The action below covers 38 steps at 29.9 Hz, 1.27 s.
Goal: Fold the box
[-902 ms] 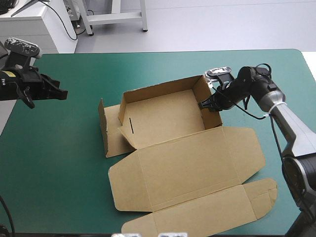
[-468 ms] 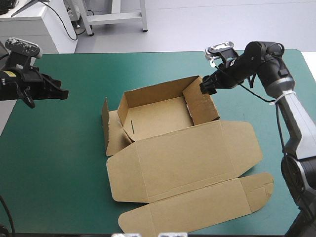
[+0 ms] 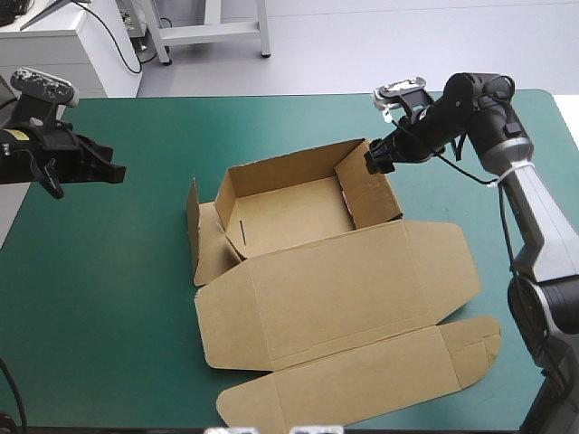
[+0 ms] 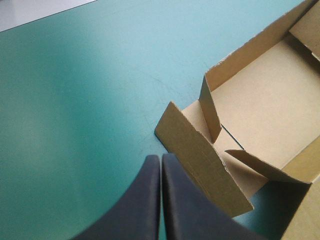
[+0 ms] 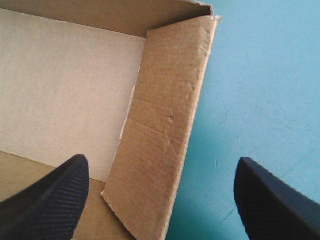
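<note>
The brown box (image 3: pixel 289 212) lies mid-table as an open tray with its lid (image 3: pixel 344 294) flat toward the near edge. My right gripper (image 3: pixel 375 161) hovers open at the far top corner of the tray's right wall (image 3: pixel 369 194), which leans inward. In the right wrist view that wall (image 5: pixel 160 150) stands between the spread fingers (image 5: pixel 45 200), untouched, with the right gripper (image 5: pixel 160 200) wide apart. My left gripper (image 3: pixel 110 170) is shut with nothing in it, well to the left of the box. In the left wrist view the left gripper (image 4: pixel 161 160) points at the loose left flap (image 4: pixel 205 162).
A broad stretch of teal-green cover (image 3: pixel 109 271) separates the left gripper from the box. The table's far edge (image 3: pixel 271 96) runs close behind the right gripper. The lid's tuck flap (image 3: pixel 362 389) reaches almost to the near edge.
The right gripper drew up and back from the right wall's side to its far top corner. That wall swung inward, and the box shifted slightly. The left arm stayed put.
</note>
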Each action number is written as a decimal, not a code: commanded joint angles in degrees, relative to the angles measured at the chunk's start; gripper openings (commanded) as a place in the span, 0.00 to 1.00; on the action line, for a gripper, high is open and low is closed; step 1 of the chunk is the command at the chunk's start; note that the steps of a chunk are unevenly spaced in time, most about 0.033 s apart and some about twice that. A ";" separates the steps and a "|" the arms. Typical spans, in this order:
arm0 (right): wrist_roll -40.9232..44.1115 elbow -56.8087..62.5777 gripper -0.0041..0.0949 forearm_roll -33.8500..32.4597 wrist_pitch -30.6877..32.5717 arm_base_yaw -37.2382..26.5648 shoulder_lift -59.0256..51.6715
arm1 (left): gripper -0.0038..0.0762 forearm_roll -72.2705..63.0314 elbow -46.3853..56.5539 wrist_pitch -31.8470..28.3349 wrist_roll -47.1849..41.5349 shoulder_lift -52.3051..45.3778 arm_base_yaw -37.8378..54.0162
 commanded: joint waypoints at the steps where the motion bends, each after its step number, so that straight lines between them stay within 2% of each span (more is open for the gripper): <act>1: 0.85 -0.66 0.79 0.58 0.02 0.08 -0.24 | 0.04 -1.89 -1.70 -2.56 0.08 -1.62 -0.03; 11: 0.74 -0.54 0.76 0.60 0.02 0.08 5.95 | 0.04 -1.89 -1.70 -2.56 0.08 -1.62 -0.03; 25: 0.74 -0.51 0.37 0.86 0.02 0.08 6.80 | 0.04 -1.89 -1.70 -2.47 0.08 -1.62 -0.03; 38: 1.64 -0.41 0.35 0.33 0.02 2.40 8.86 | 0.04 -1.78 -1.70 -2.47 0.08 -1.62 -0.03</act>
